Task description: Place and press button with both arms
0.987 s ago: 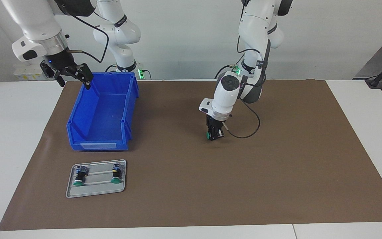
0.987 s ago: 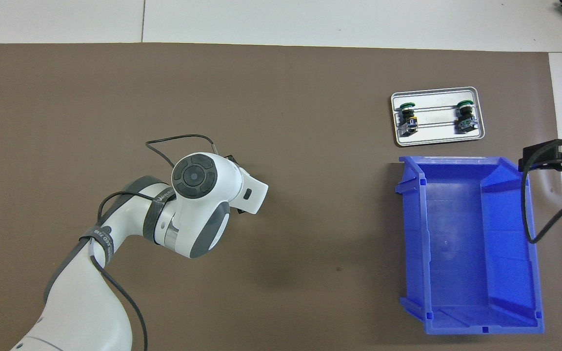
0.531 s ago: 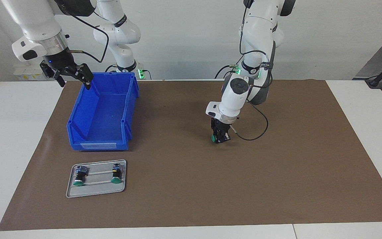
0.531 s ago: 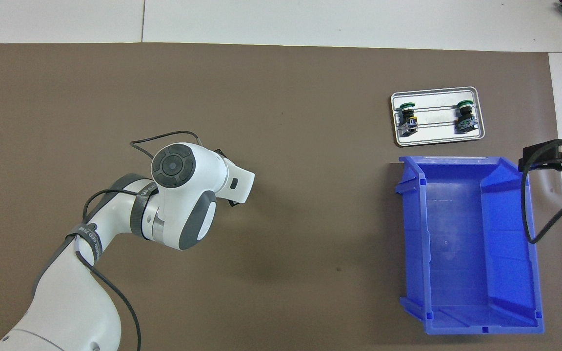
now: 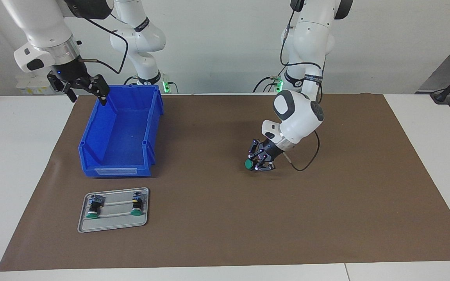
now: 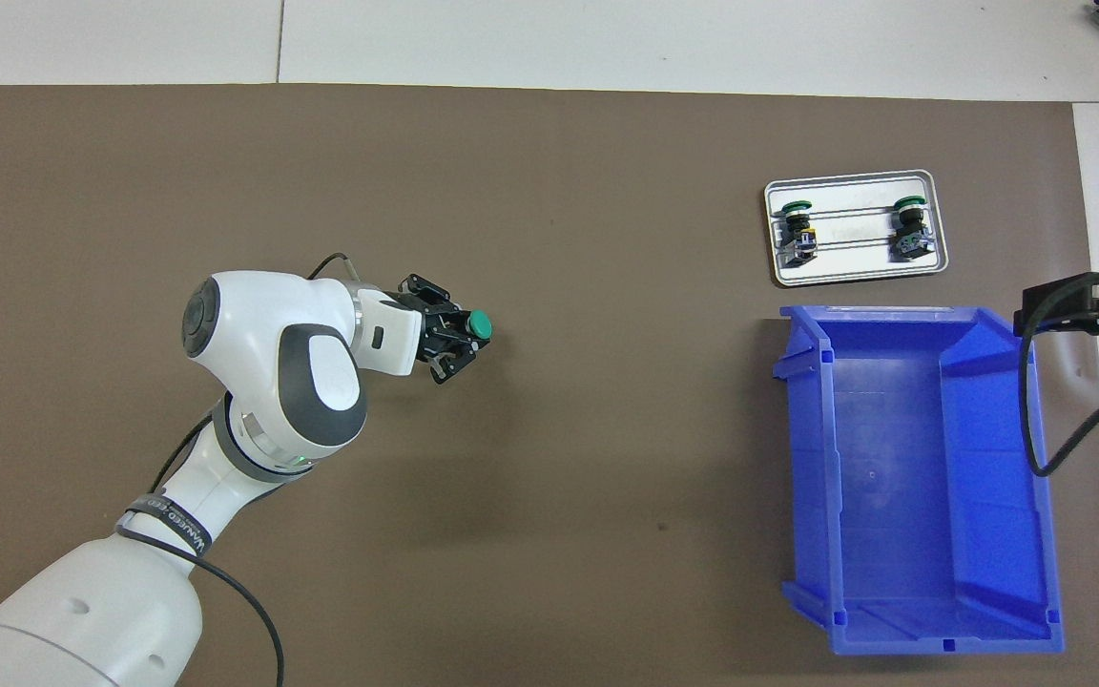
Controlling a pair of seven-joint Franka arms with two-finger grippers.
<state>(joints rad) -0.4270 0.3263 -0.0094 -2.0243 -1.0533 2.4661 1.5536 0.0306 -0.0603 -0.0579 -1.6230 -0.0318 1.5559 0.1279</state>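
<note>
My left gripper (image 5: 259,161) (image 6: 454,334) is shut on a button (image 5: 249,164) (image 6: 479,326) with a round green cap, held low over the middle of the brown mat, tilted so the cap points toward the right arm's end. Two more buttons (image 5: 92,208) (image 5: 136,206) lie on a small grey tray (image 5: 112,224) (image 6: 852,274). My right gripper (image 5: 79,86) (image 6: 1084,310) hangs open in the air over the blue bin's end nearest the tray, holding nothing; that arm waits.
A blue bin (image 5: 120,132) (image 6: 912,477) stands empty on the mat toward the right arm's end, with the grey tray beside it, farther from the robots. The brown mat (image 5: 326,218) covers most of the white table.
The left arm's wrist has swung and tilted, so the gripper and green-capped button now show from above, pointing sideways. The right arm has not moved.
</note>
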